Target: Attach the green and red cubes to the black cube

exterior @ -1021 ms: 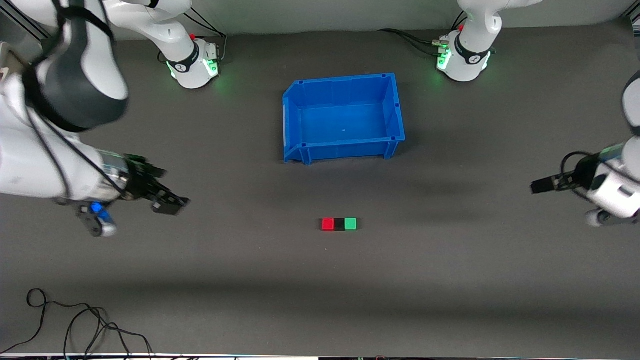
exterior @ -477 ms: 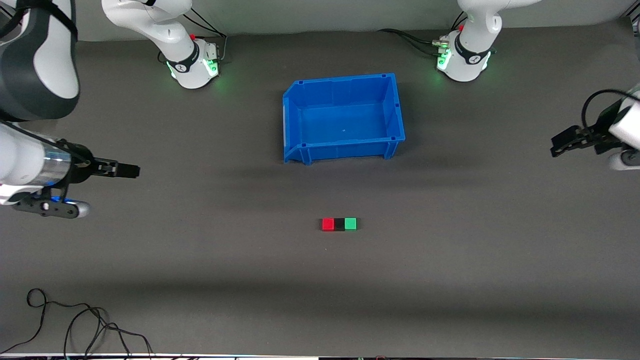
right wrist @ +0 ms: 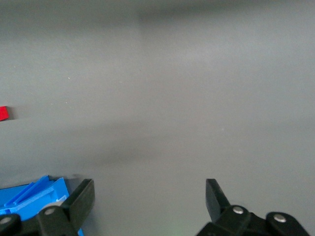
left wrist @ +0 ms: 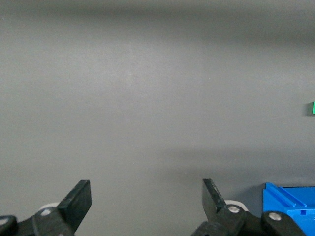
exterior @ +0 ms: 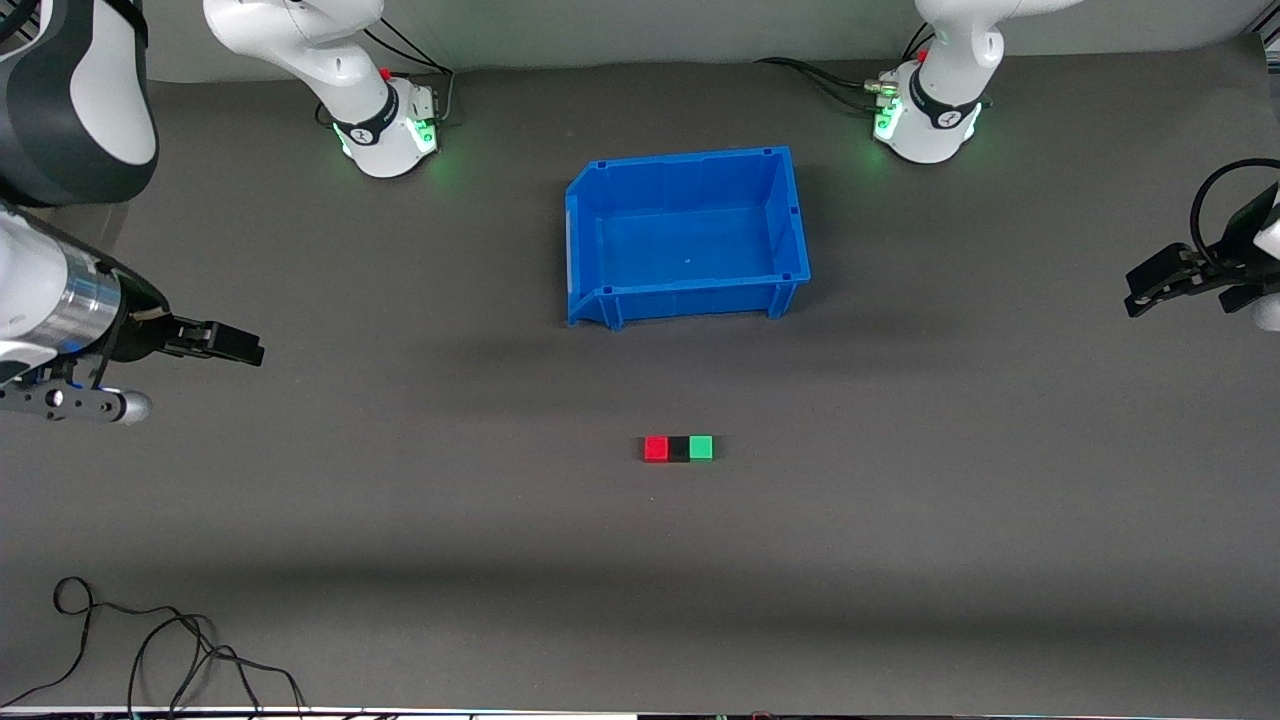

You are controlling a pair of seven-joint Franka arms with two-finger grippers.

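Cubes are seen joined in a row in the front view: the red cube (exterior: 655, 448), the black cube (exterior: 679, 449) and the green cube (exterior: 701, 447) lie touching, side by side, on the grey tabletop (exterior: 900, 520), nearer to the front camera than the blue bin (exterior: 685, 235). The red cube is at the end toward the right arm, the green one at the end toward the left arm, with the black one between them. The attaching step is judged done, as both coloured cubes are set against the black one. No further grasp seems to be called for; at most the arms would be parked clear of the row. The right gripper (exterior: 240, 348) is held over bare tabletop at the right arm's end, and the left gripper (exterior: 1150, 285) over the left arm's end; both are well apart from the cubes and nothing is carried.

In the left wrist view, the left gripper (left wrist: 146, 204) is shown with its fingers spread wide and empty. A sliver of the green cube (left wrist: 312, 108) is caught at the frame's edge, and a corner of the blue bin (left wrist: 288, 199) is visible.

In the right wrist view, the right gripper (right wrist: 150, 201) is likewise spread apart and empty. Part of the red cube (right wrist: 3, 113) and a corner of the blue bin (right wrist: 29, 196) are shown.
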